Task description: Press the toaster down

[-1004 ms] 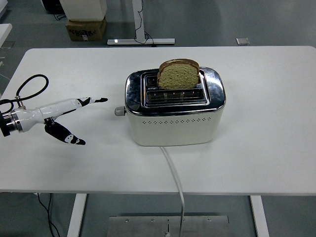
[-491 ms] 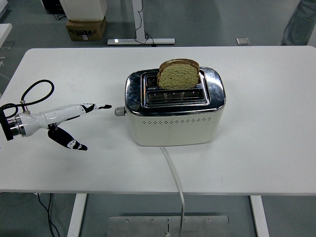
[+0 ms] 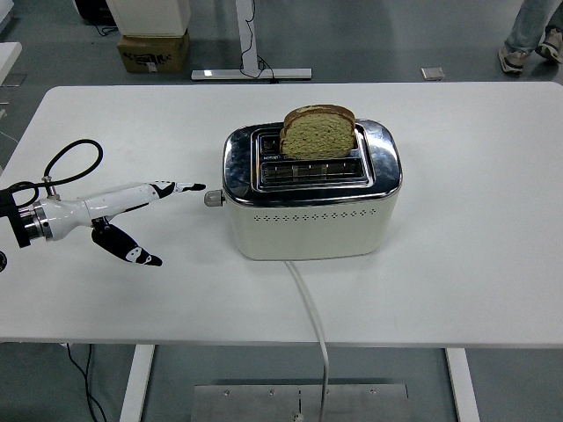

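Nearest, at the table front edge, a white power cord dropping off from the toaster's base. Just beyond, at left, the left hand, white with black fingertips: fingers spread apart and holding nothing, thumb splayed down toward the near side, the long fingers stretched rightward, tip just short of the small lever knob, not touching by the look of it. At centre, the cream-and-chrome toaster, upright, with a slice of bread standing high in the far slot, so apparently not yet pressed down. No right hand in view. Farthest, past the table, a cardboard box on the floor and a person's feet at the top right corner. Step in hand, judged: the approach to the lever. Next needed: closing the last gap so a fingertip sits on top of the knob, then a straight push downward until latched, without sliding off its small rounded end.
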Available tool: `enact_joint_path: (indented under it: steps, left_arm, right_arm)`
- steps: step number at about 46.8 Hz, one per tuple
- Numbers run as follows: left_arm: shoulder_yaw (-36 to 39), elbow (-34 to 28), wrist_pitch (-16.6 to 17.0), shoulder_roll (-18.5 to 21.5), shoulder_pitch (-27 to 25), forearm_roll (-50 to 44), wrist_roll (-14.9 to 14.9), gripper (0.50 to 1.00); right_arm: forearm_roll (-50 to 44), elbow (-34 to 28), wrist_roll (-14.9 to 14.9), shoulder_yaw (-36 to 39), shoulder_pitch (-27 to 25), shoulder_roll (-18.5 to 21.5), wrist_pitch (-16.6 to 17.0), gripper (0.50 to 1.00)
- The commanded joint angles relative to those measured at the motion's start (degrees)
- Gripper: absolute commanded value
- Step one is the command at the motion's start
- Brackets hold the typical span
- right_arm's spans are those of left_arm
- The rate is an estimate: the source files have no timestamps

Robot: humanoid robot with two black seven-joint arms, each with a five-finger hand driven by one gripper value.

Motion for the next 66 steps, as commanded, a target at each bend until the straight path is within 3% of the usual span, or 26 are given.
enact_joint_path:
  steps: [1,42,66]
  left_arm:
    - [0.0,0.1,0.0,0.0,0.1,0.1,0.0,1.0]
    - [0.1,2.4,0.2,-4.5,0.6,2.0,0.0,1.0]
    - [0.6,3.0,0.3,-4.8,1.4,3.3,0.0,1.0]
  right_arm:
    - [0.0,0.0,0.0,-0.1,0.1,0.0,0.0,1.0]
    - [0.0,0.0,0.0,0.0,0.0,0.0,0.0,1.0]
    - [0.1,0.0,0.0,-0.1,0.1,0.0,0.0,1.0]
